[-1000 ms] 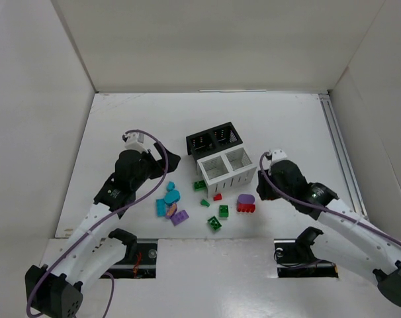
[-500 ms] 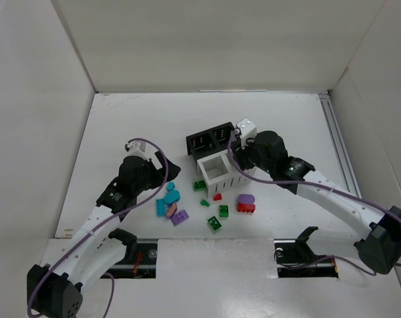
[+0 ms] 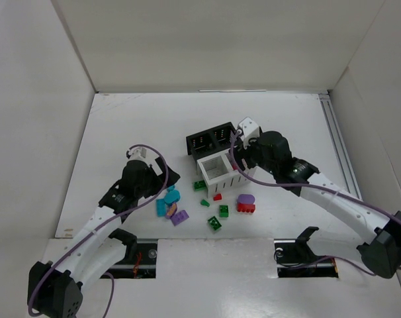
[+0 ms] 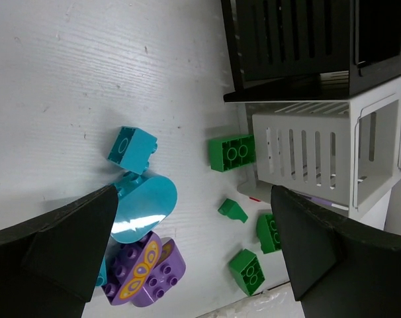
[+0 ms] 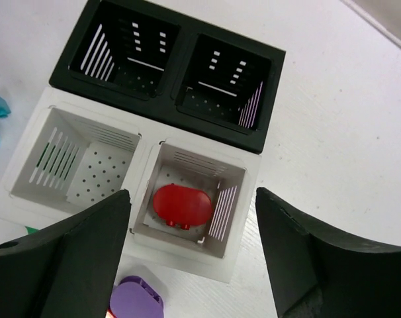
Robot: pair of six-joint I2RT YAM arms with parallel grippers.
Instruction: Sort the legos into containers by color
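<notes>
My right gripper (image 3: 242,161) is open and empty, hovering over the right cell of the white bin (image 5: 144,149). A red rounded lego (image 5: 182,205) lies in that cell. The left white cell and both cells of the black bin (image 5: 174,73) show no bricks. My left gripper (image 3: 169,179) is open and empty above loose legos: a teal brick (image 4: 132,148), a teal rounded piece (image 4: 144,207), purple pieces (image 4: 137,268) and green bricks (image 4: 232,152). In the top view a purple piece on a red brick (image 3: 245,203) lies in front of the white bin (image 3: 214,169).
The black bin (image 3: 212,138) stands just behind the white one, touching it. More green bricks (image 3: 223,211) and a small red one (image 3: 217,197) lie between the bins and the table's near edge. White walls close in the table on three sides.
My right arm has swung from the right of the white bin to over its right cell. My left gripper has drifted nearer, toward the teal pieces.
</notes>
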